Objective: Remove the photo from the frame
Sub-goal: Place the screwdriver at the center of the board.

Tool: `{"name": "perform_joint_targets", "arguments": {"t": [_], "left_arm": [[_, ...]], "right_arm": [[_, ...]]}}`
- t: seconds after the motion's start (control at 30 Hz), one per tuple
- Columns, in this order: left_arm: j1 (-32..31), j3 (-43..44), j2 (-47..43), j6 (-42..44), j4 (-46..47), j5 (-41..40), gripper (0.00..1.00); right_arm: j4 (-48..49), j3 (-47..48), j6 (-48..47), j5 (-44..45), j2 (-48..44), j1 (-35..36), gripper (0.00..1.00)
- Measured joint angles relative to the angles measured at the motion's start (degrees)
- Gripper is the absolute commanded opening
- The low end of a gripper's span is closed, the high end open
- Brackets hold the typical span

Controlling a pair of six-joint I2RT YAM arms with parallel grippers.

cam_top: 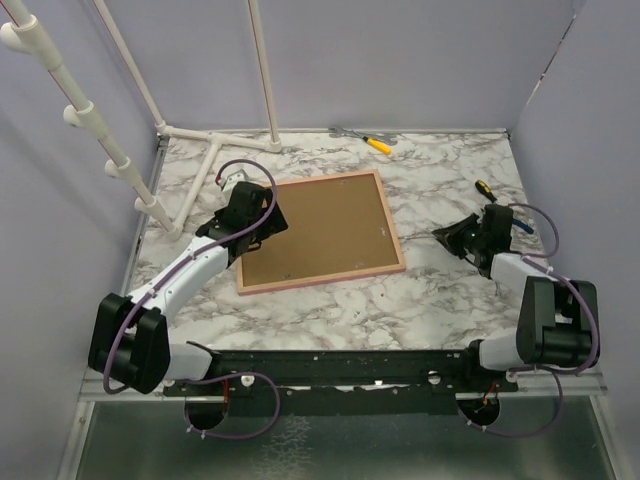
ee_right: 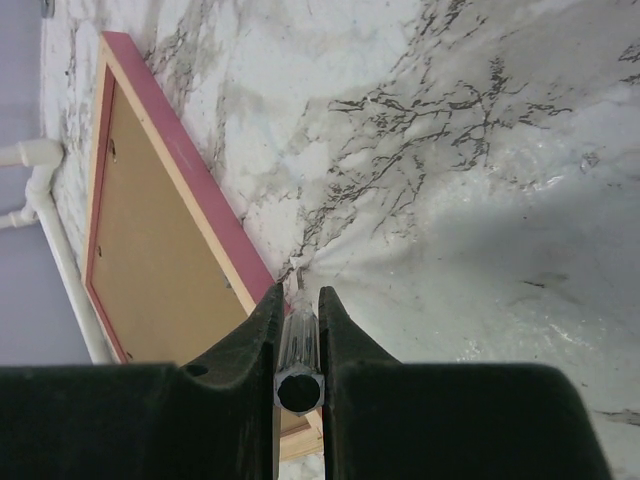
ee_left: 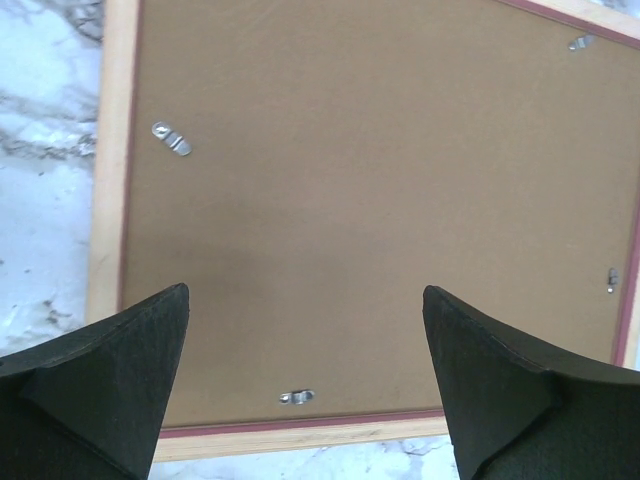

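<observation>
Marble worktop (cam_top: 440,290) carried the frame (cam_top: 320,232) face down at centre, brown back up. Left tool (ee_left: 305,291) hovered over its left side, jaws wide, nothing in them. Right tool (ee_right: 300,292) sat right of the frame, pinched narrow on a clear-handled screwdriver (ee_right: 298,345), tip near the frame's right edge.
</observation>
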Motion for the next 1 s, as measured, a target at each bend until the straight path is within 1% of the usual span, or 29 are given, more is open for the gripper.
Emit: {"name": "perform_joint_targets", "arguments": {"t": [0.1, 0.13, 0.17, 0.23, 0.27, 0.43, 0.5, 0.53, 0.67, 0.8, 1.0], "left_arm": [[0.39, -2.40, -1.88, -0.22, -0.70, -1.44, 0.99], [0.46, -3.06, -2.34, -0.20, -0.98, -1.70, 0.99], [0.61, -3.54, -2.69, -0.22, -1.29, -1.99, 0.99], [0.81, -4.46, -3.50, -0.24, -1.70, -2.40, 0.99], [0.85, -4.87, -3.93, -0.31, -1.86, -2.47, 0.99], [1.18, -6.27, -5.51, -0.74, -2.34, -2.45, 0.99], [1.36, -6.32, -5.79, -0.96, -2.86, -2.47, 0.99], [1.42, -6.32, -5.92, -1.07, -3.08, -2.47, 0.99], [1.95, -6.32, -6.69, -1.29, -3.80, -2.62, 0.99], [2.45, -6.32, -7.52, -1.29, -4.48, -2.82, 0.99], [2.86, -6.32, -8.28, -1.29, -5.92, -3.34, 0.99]], "right_arm": [[1.84, -0.55, 0.39, -2.54, 2.14, -1.57, 0.03], [2.64, -0.63, 0.57, -3.61, 2.86, -2.25, 0.07], [3.39, -0.70, 0.72, -4.79, 3.63, -2.95, 0.15], [5.11, -0.96, 1.29, -7.56, 5.46, -4.52, 0.27], [5.97, -1.11, 1.66, -8.85, 6.47, -5.31, 0.30], [7.58, -2.08, 2.89, -12.46, 11.91, -7.67, 0.55], [8.72, -1.90, 3.45, -13.79, 12.22, -7.89, 0.69], [9.14, -1.81, 3.72, -14.27, 12.22, -7.89, 0.73], [9.27, -1.44, 3.80, -14.25, 10.95, -7.82, 0.81], [5.14, -1.46, 2.69, -11.39, 7.21, -7.82, 0.92], [-2.05, -1.77, -0.11, -7.06, 0.79, -7.82, 0.93]]}}
